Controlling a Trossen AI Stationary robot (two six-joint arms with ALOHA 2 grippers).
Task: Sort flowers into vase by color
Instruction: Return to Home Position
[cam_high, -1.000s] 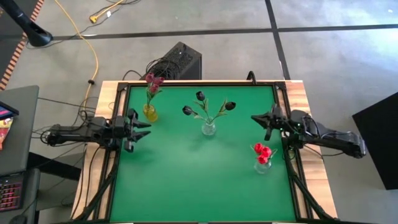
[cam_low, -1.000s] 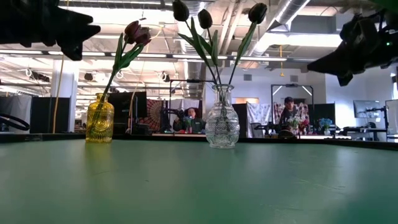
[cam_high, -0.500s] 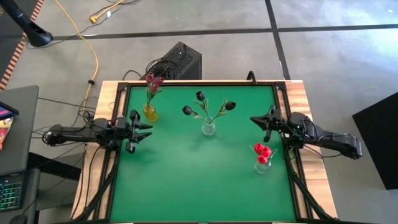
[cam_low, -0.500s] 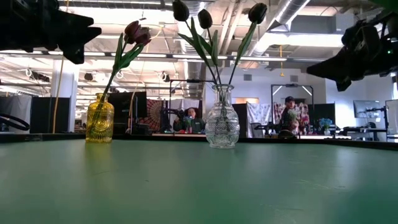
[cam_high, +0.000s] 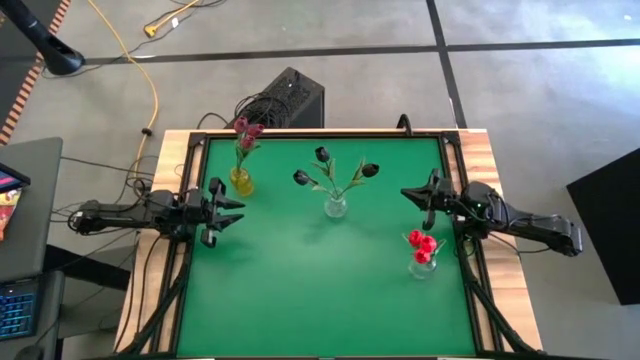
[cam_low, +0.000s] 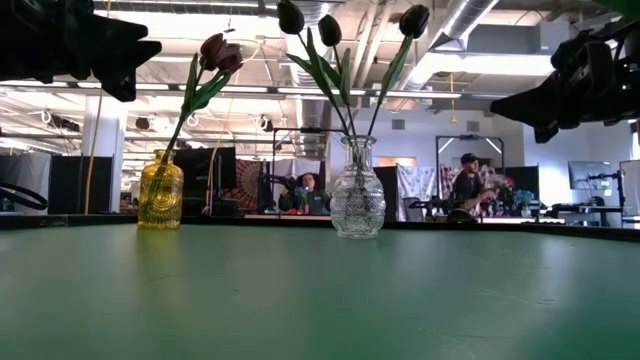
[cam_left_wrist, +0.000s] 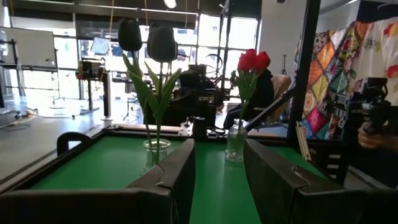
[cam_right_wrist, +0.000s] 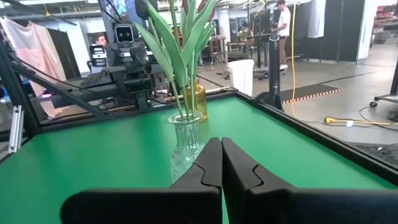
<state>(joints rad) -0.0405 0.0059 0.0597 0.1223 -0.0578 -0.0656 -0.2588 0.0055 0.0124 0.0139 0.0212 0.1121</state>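
Three vases stand on the green table (cam_high: 300, 290), each holding flowers of one colour, stems down in the neck and heads up.

At the far left, a yellow vase (cam_high: 241, 181) holds the pink-maroon flowers (cam_high: 246, 130). In the low view their long stems lean to the right as they rise, so the heads sit right of the vase.

Near the middle of the table, toward the far side, a clear ribbed vase (cam_high: 336, 207) holds three dark flowers (cam_high: 322, 154). Their stems fan apart: one leans left, one stands almost straight, one leans right.

At the near right, a smaller clear vase (cam_high: 423, 266) holds the red flowers (cam_high: 422, 243). Their stems stand close to upright with the heads bunched together above the neck.

The left gripper (cam_high: 236, 211) hovers at the left edge of the table, on the near side of the yellow vase, and points right across the table. Its jaws are apart and hold nothing.

The right gripper (cam_high: 406, 192) hovers at the right edge, on the far side of the red flowers, and points left toward the middle vase. Its fingers (cam_right_wrist: 208, 165) are pressed together with nothing between them.

Beyond the far edge, a person (cam_low: 470, 185) stands in the room behind the table.
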